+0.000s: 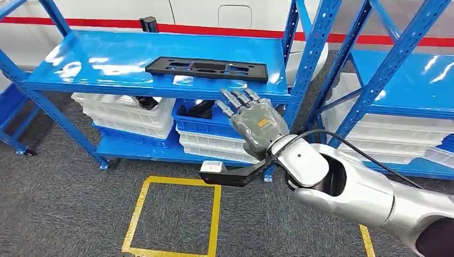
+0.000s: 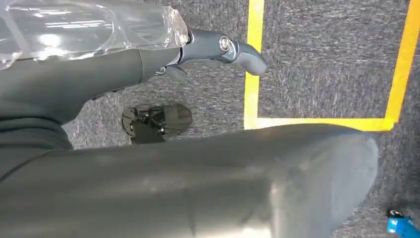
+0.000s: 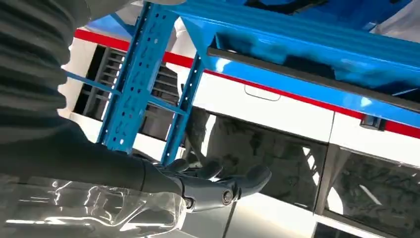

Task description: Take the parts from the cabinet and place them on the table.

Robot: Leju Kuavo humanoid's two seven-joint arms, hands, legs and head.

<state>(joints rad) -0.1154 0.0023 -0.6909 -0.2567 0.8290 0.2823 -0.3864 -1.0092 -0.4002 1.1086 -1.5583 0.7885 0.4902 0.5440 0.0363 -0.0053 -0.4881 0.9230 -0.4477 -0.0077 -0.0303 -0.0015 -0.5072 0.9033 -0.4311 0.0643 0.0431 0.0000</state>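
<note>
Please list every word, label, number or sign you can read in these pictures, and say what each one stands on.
No text can be read in any view.
An orange mark on the back of the right hand: too small and blurred to read.
A white label on the dark wrist bracket: no legible print.
The black part on the blue shelf: no lettering visible.
The yellow floor square is plain tape, no characters.

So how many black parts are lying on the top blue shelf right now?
1: a long flat black part lies on the top shelf, just beyond the right robot hand. More dark parts sit in bins below, partly hidden.
</note>
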